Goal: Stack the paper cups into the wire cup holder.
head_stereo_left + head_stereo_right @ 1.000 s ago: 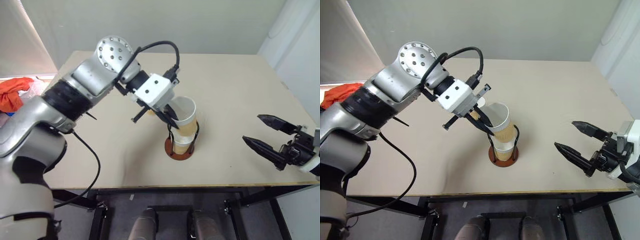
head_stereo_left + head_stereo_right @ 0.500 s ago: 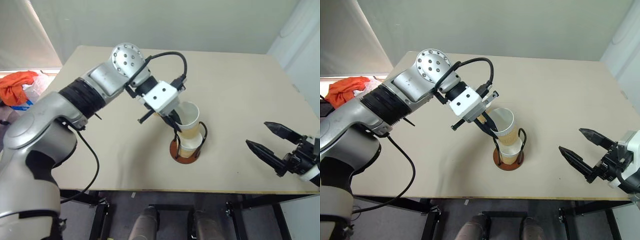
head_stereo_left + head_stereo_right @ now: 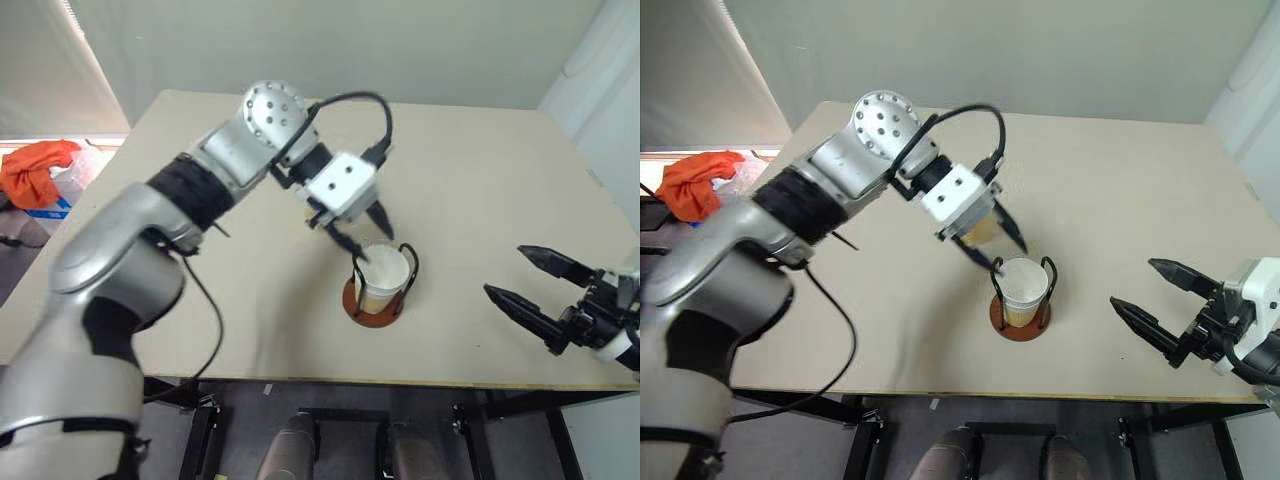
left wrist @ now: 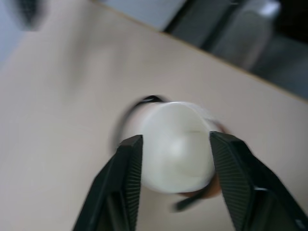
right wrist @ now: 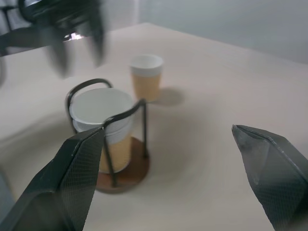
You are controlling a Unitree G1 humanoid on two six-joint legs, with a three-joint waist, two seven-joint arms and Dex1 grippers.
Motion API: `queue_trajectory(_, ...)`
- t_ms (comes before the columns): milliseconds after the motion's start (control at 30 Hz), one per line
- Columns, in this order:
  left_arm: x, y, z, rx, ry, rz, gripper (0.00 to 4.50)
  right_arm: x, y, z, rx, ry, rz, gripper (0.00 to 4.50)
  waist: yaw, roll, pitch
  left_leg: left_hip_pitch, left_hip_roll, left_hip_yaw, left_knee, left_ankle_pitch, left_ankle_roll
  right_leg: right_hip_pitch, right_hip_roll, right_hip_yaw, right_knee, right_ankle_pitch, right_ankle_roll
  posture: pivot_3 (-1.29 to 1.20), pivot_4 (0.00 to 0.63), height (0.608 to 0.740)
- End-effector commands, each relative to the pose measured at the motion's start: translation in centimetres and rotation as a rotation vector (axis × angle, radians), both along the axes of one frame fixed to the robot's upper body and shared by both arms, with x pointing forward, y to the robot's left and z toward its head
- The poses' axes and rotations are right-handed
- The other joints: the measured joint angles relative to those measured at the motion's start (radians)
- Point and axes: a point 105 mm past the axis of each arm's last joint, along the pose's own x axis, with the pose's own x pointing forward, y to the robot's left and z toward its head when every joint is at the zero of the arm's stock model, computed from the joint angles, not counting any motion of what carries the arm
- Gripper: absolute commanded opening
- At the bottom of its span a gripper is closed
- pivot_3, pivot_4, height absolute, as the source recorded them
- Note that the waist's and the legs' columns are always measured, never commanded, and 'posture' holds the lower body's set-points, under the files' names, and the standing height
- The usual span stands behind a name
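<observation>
Now the paper cups (image 3: 1023, 285) sit nested in the wire cup holder (image 3: 1020, 318), just below the parted left hand (image 3: 1006, 240).

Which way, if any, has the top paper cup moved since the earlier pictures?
Yes. The top paper cup has dropped lower between the wire holder's loops, nesting upright.

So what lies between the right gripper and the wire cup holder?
Nothing: in the right eye view, only bare table separates the right gripper from the wire cup holder.

Beige table (image 3: 480, 180); orange cloth (image 3: 35, 165), perhaps bag beneath, on floor beside
</observation>
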Motion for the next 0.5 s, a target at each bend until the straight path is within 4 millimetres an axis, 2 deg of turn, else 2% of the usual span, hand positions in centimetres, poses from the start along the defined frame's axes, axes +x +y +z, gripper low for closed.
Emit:
queue_trajectory(33,3.0,2.8,2.0,-0.022,-0.095,0.191,2.34,-0.6,2.3,1.0,0.014,0.002,0.150,4.50,-0.005,0.001,0.000,0.000,0.000,0.000,0.000,0.000,0.000,0.000,0.000,0.000,0.000,0.000,0.000,0.00,0.150,0.740)
queue_trajectory(100,4.9,4.7,1.6,-0.003,-0.139,0.321,2.34,-0.6,4.0,1.0,0.020,0.044,0.242,4.50,-0.015,0.001,0.000,0.002,0.001,0.003,0.000,0.000,0.000,0.000,0.000,0.001,-0.001,0.001,0.000,0.00,0.150,0.740)
queue_trajectory(133,5.8,5.6,1.5,-0.011,-0.155,0.391,2.34,0.0,4.5,1.3,0.015,0.028,0.242,4.50,-0.018,0.001,0.000,0.002,0.001,0.004,0.000,0.000,0.000,0.000,0.001,0.001,-0.001,0.001,0.001,0.00,0.150,0.740)
queue_trajectory(300,8.1,8.7,0.1,-0.039,-0.150,0.610,2.34,5.1,5.6,2.3,-0.030,-0.093,0.085,4.50,-0.018,0.001,0.000,0.000,0.001,0.003,0.000,0.006,0.003,-0.001,0.001,0.002,-0.003,0.005,0.005,0.00,0.150,0.740)
queue_trajectory(367,8.7,9.4,-0.6,-0.033,-0.148,0.664,2.34,5.8,6.5,2.6,-0.011,-0.107,0.098,4.50,-0.008,0.001,0.000,0.000,0.000,0.002,0.000,0.006,0.004,-0.001,0.000,0.002,-0.003,0.006,0.006,0.00,0.150,0.740)
queue_trajectory(500,9.4,9.7,-1.6,-0.034,-0.150,0.726,2.34,5.6,7.3,2.4,-0.017,-0.115,0.130,4.50,0.009,0.001,0.000,-0.003,-0.001,0.001,0.001,0.005,0.006,-0.002,0.000,0.001,-0.004,0.007,0.006,0.00,0.150,0.740)
